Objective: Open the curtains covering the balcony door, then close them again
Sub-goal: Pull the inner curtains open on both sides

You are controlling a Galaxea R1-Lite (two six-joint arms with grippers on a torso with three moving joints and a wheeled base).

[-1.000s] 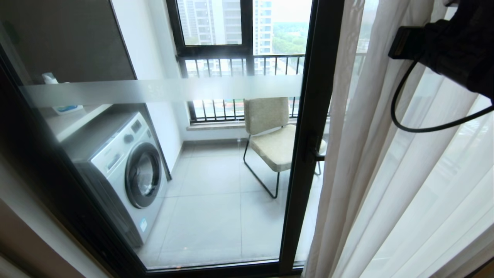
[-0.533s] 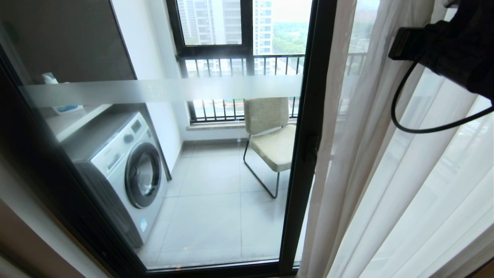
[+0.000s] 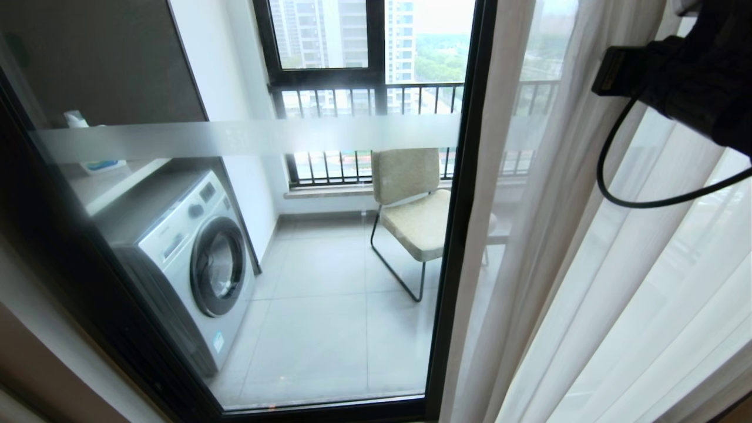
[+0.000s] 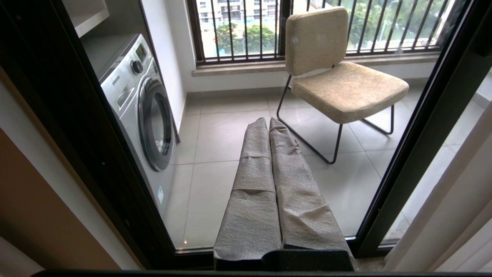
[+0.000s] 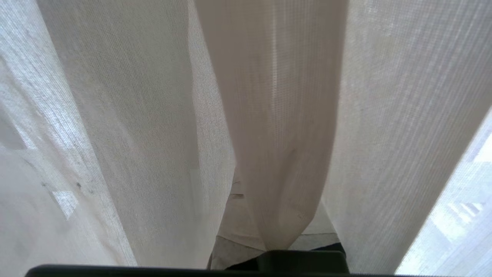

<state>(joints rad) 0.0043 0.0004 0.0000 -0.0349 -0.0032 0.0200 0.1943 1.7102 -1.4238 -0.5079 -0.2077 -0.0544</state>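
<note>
Against the right side of the balcony door [image 3: 329, 258], the right gripper [image 5: 276, 246], jaws clenched on the sheer curtains [image 3: 587, 282], appears mid-closing; next, draw leftward across the glass.

Head and left wrist views sharing the chair [image 3: 411, 200].

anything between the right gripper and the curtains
Nothing visible: in the right wrist view the curtains drape right over the right gripper, hiding its fingers. The left gripper is idle, facing the balcony door.
</note>
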